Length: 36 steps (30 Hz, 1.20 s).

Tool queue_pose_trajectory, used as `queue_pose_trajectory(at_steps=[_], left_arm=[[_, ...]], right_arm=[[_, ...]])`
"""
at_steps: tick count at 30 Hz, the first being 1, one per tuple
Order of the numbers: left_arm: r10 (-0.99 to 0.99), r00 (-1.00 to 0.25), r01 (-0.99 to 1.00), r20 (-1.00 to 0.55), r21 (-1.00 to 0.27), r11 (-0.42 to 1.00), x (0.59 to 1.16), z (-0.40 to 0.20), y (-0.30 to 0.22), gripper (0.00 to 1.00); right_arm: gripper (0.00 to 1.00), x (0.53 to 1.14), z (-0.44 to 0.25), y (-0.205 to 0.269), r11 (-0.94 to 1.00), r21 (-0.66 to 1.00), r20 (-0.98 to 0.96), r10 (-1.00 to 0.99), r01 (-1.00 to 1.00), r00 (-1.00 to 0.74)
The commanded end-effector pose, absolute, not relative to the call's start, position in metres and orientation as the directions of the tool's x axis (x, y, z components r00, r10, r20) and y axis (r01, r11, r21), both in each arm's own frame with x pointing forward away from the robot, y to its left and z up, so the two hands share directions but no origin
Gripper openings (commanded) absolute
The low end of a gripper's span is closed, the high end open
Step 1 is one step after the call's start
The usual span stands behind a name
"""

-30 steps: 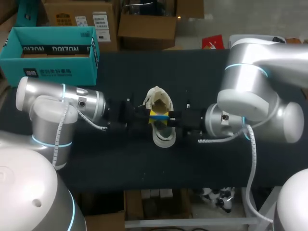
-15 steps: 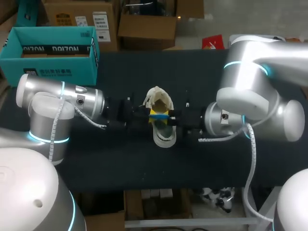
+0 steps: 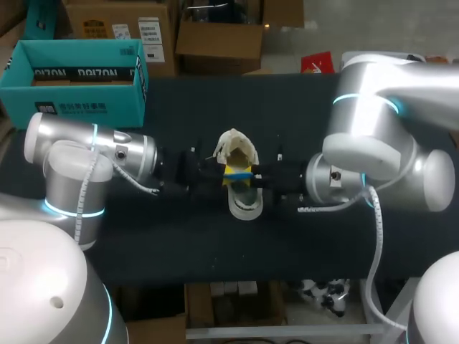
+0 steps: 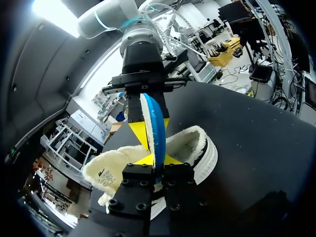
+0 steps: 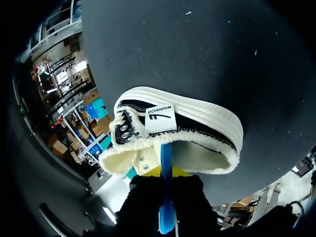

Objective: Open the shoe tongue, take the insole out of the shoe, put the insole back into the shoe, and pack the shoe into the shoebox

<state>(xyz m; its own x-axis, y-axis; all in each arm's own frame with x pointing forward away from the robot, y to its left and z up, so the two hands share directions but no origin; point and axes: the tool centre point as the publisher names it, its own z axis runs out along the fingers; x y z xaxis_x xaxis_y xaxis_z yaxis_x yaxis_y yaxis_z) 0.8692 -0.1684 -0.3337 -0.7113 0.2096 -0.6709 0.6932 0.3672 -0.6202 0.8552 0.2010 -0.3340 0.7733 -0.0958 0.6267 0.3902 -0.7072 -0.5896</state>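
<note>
1. Blue insole (image 3: 237,173) stands on edge over the opening of the shoe (image 3: 242,202), mid-bench (image 3: 179,236). Left gripper (image 3: 216,172) and right gripper (image 3: 257,176) each pinch it, one from either side.
2. Over the last second almost nothing shifted; both arms stayed nearly still. We judge the insole step is mid-way, with packing not yet begun.
3. Teal shoebox (image 3: 72,100) sits open at the far left corner, well apart.
4. Print: a white tag (image 5: 160,118) on the shoe and white lettering on the shoebox wall; not transcribed.
</note>
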Motion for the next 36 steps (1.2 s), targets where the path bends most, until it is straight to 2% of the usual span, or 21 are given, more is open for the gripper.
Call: queue_pose_trajectory(at_steps=[1, 20, 36], left_arm=[[0.201, -0.705, 0.696, -0.680, -0.610, 0.378, 0.859, -0.335, -0.177, 0.00], [0.191, -0.691, 0.706, -0.697, -0.593, 0.387, 0.862, -0.332, -0.181, 0.00], [0.172, -0.719, 0.671, -0.674, -0.609, 0.423, 0.884, -0.342, -0.183, 0.00]], right_arm=[[0.00, 0.859, -0.343, 0.212, -0.718, -0.575, 0.657, -0.120, 0.393, 0.744], [0.00, 0.860, -0.337, 0.217, -0.766, -0.509, 0.683, -0.082, 0.392, 0.726], [0.00, 0.874, -0.358, 0.208, -0.764, -0.546, 0.641, -0.117, 0.344, 0.759]])
